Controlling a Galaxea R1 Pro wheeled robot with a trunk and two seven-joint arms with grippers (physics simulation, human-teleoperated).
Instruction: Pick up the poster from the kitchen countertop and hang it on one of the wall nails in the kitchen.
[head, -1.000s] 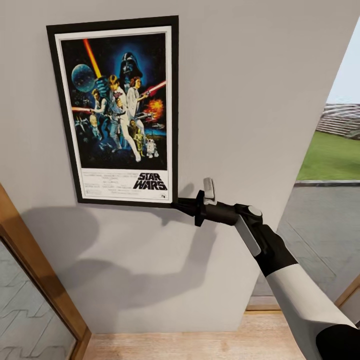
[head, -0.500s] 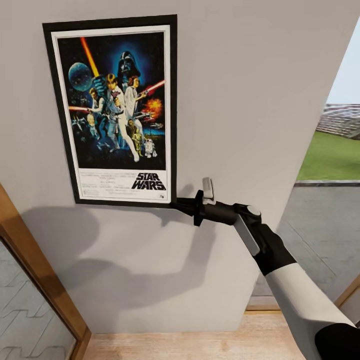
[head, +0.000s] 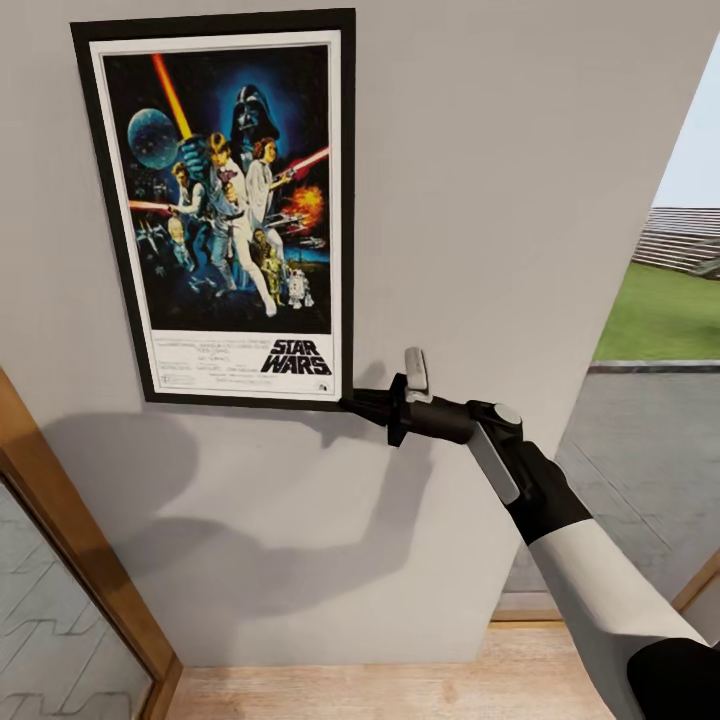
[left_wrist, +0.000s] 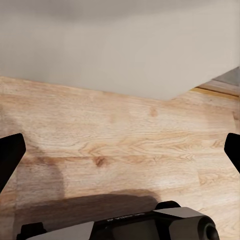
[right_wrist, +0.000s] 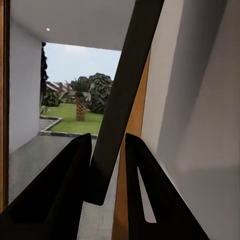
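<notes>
Here right jaws (head: 350, 405) pinch poster (head: 225, 200) against wall (head: 500, 150)

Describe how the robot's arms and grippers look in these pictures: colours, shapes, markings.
The right arm has a smooth white forearm shell, a black wrist section with a grey panel and a round grey cap, and a small grey block on top. The right gripper is matte black with tapered jaws. The left gripper shows black finger tips and a dark grey body.

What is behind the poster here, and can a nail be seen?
Behind the poster is the plain grey wall. Any nail is covered by the frame. The right hand grips its lower right corner.
</notes>
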